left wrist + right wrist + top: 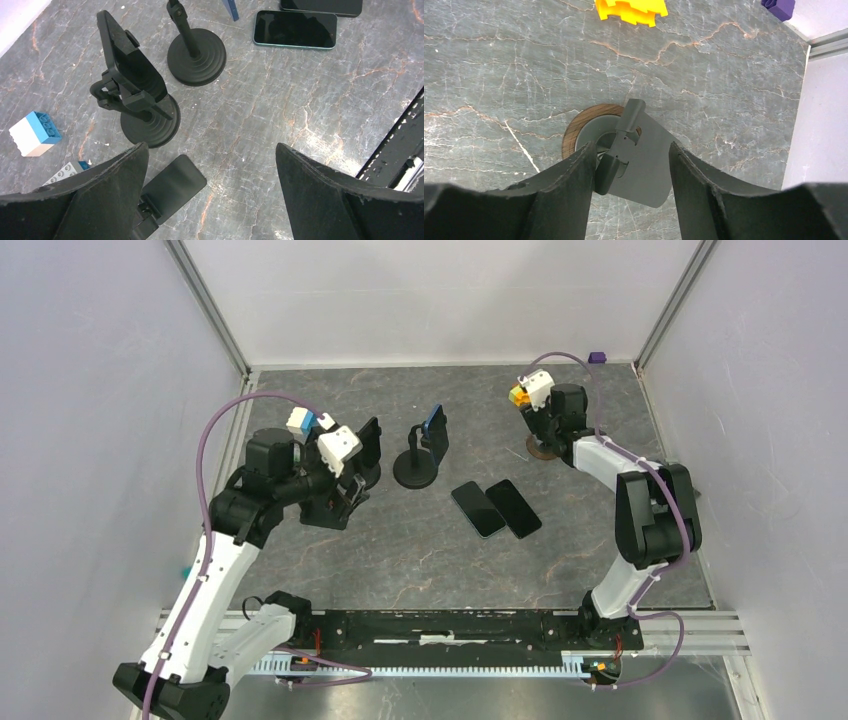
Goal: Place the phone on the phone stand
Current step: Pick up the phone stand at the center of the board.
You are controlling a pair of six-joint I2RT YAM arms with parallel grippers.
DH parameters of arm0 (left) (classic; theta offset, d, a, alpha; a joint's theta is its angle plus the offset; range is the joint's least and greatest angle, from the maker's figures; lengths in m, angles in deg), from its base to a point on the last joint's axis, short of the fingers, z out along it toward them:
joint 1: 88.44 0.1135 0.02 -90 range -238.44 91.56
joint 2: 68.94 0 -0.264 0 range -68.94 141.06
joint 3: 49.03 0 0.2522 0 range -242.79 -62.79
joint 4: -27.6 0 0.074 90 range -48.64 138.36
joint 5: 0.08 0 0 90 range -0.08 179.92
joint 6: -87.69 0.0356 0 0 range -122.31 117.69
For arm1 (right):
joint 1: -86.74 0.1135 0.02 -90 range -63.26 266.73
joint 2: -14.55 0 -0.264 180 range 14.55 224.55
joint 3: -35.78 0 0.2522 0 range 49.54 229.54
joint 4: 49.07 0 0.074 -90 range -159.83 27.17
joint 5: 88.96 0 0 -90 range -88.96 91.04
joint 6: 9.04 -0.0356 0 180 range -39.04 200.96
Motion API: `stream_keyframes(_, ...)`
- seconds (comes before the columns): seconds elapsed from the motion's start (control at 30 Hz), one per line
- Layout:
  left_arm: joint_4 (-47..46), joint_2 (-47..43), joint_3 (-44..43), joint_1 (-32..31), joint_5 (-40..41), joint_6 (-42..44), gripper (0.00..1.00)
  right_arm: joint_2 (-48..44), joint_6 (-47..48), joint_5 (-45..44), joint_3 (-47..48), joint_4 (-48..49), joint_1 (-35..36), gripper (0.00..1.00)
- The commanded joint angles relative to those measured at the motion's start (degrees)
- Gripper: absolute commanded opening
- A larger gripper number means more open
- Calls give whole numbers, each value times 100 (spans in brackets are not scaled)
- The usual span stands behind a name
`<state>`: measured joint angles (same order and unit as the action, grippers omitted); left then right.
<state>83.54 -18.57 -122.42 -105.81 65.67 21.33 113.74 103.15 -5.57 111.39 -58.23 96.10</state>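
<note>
From the top view, the teal-edged dark phone (pixel 478 508) and the plain black phone (pixel 513 507) lay flat side by side mid-table, touching neither arm. Behind them a black round-based centre stand (pixel 417 468) carried what looked like a blue phone (pixel 434 425). The right arm reached to the far right, over the grey metal phone stand on its round wooden base (pixel 543 448)

Through the left wrist camera, the left gripper (pixel 211 150) hung with its jaws spread wide and nothing between them, just short of an empty black phone stand with a tilted plate (pixel 132 70)

Through the right wrist camera, the right gripper (pixel 631 167) straddled the grey stand's plate, one finger either side. I could not tell whether it was pinching the plate or only bracketing it

I judged I was at the stand-handling step, with no phone lifted yet. The next move called for settling that stand upright, then pinching one flat phone by its long edges
</note>
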Motion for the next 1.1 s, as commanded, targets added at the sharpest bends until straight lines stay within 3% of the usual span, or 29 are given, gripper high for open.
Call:
stream_keyframes(0.0,-28,11,58,1,-327,67,100,61,-27,115,-55,16,-5,55)
stream_keyframes(0.1,-25,17,75,5,-396,60,100,91,-46,200,-80,-42,-6,38)
stream_keyframes(0.3,-32,5,105,6,-481,52,100,94,-86,330,-106,-213,-5,28)
stream_keyframes(0.5,-25,64,77,-2,-666,32,100,-177,-3,598,-263,-390,-7,0)
stream_keyframes(0.7,-25,160,-19,-4,-731,33,100,-796,272,1121,-549,-448,-5,0)
stream_keyframes(1.07,-180,379,-101,-1,-817,-67,100,-2096,784,2663,-841,-1499,19,0)
